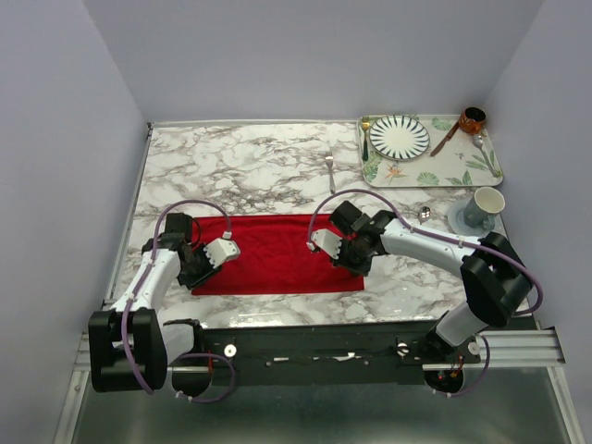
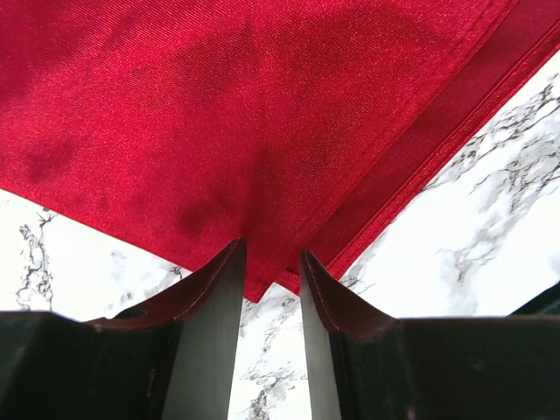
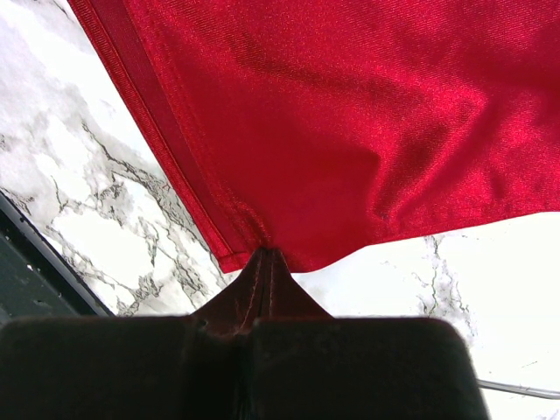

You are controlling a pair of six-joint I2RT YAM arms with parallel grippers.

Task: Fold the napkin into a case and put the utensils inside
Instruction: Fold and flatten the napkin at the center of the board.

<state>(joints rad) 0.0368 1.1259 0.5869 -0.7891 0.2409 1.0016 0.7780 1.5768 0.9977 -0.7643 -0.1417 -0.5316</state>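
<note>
Nearest the rail: two arms, both reaching in over the table (image 1: pixel 240 162), one to each end of the cloth.

Left gripper (image 2: pixel 273 262): fingers parted, marble visible in the gap. A corner of the napkin (image 1: pixel 277 254) lies right at the tips but nothing is pinched; the grip is closing.

Right gripper (image 3: pixel 267 261): fingers clenched flat together. The hem puckers into their tips, so they appear to grasp a corner of the napkin.

Napkin: deep red, lying flat mid-table as a wide rectangle, its hem doubled along one edge in both wrist views. Not yet a narrow case. Exactly which corner each gripper faces cannot be told from above, as the wrists cover them.

Fork (image 1: pixel 330 172): silver, alone on the marble beyond the cloth's far edge, well apart from both grippers and untouched.

Farthest: a tray (image 1: pixel 462 168) at the right rear corner with a striped plate (image 1: pixel 400 137), and a mug (image 1: pixel 483 205) on a saucer in front of it.

Step in hand, as I judge it: folding, with the fork waiting. One end held and one end free risks dragging the cloth askew. For a clean fold, both ends want the same treatment. Either both corners are gripped through every layer and carried over together, hem laid on hem, or both are let go before the arms back away. The cloth should stay taut between the arms, low to the table, short of the fork.
</note>
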